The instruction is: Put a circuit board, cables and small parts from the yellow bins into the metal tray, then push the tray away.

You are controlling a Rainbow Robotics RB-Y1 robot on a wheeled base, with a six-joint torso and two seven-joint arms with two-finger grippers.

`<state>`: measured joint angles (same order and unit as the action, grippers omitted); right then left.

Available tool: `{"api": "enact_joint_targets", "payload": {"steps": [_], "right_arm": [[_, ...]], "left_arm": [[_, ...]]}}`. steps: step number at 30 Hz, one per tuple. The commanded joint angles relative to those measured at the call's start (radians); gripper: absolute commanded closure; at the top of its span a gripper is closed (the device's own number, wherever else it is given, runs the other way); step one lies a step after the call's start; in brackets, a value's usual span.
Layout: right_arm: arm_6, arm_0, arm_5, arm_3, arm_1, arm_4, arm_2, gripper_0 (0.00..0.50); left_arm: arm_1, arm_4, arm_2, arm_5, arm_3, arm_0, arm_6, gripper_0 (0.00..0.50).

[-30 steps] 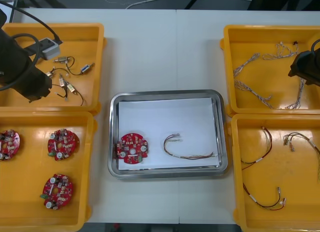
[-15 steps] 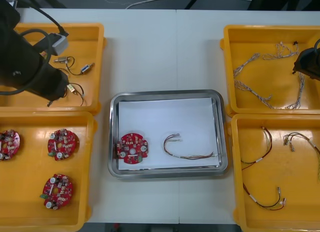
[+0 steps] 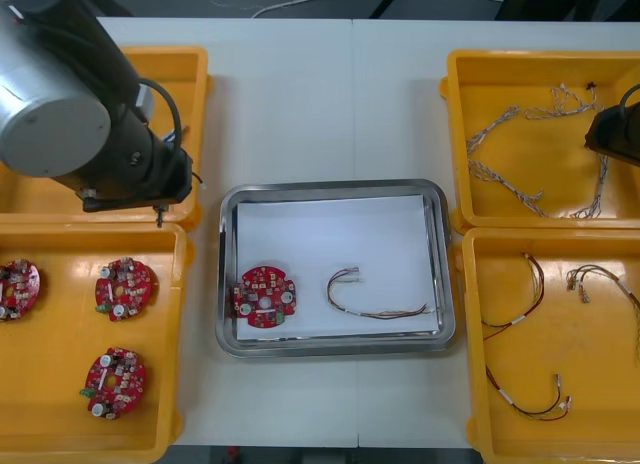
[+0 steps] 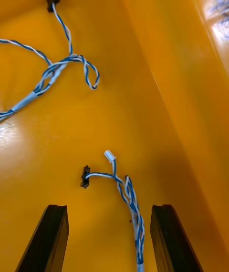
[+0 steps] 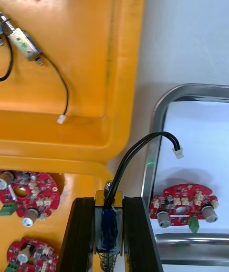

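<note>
My left gripper [image 5: 109, 204] is shut on a small metal part [image 5: 108, 226] whose black cable [image 5: 138, 145] arcs up to a white plug. It hangs over the seam between the two left yellow bins, just left of the metal tray's rim [image 5: 151, 157]. In the front view the left arm [image 3: 95, 114] covers the far left bin's right end. The tray [image 3: 330, 187] holds a red circuit board [image 3: 264, 295] and a red and yellow cable [image 3: 375, 296]. My right gripper [image 4: 109, 241] is open low over a blue and white cable [image 4: 130, 198] in the far right bin.
Three circuit boards [image 3: 126, 287] lie in the near left bin. More small metal parts [image 5: 21, 40] lie in the far left bin. The far right bin [image 3: 520, 144] holds twisted cables, and the near right bin [image 3: 525, 314] holds red and yellow ones. The right arm [image 3: 615, 134] sits at the right edge.
The left arm has swung from the far left bin's middle toward the tray, carrying the small metal part with it. The right arm has hardly moved.
</note>
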<state>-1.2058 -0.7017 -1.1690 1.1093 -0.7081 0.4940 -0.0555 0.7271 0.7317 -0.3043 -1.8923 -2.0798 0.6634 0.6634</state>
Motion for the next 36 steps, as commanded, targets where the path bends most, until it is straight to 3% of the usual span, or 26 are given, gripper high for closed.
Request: {"api": "enact_joint_targets", "payload": {"steps": [1, 11, 17, 36], "right_arm": [[-0.044, -0.079, 0.019, -0.059, -0.053, 0.006, 0.017, 0.000], [-0.070, -0.094, 0.058, -0.106, -0.050, 0.017, 0.045, 0.000], [-0.072, -0.087, 0.057, -0.117, -0.044, 0.029, 0.046, 0.000], [-0.089, -0.044, 0.086, -0.128, -0.044, 0.058, 0.046, 0.007]], "left_arm": [[-0.078, -0.084, -0.068, 0.013, -0.017, 0.061, 0.015, 0.500], [-0.201, -0.268, -0.182, 0.022, 0.026, 0.061, -0.030, 0.500], [-0.259, -0.328, -0.213, 0.024, 0.067, 0.058, -0.036, 0.500], [-0.288, -0.426, -0.302, 0.104, 0.084, -0.021, -0.044, 0.500]]}}
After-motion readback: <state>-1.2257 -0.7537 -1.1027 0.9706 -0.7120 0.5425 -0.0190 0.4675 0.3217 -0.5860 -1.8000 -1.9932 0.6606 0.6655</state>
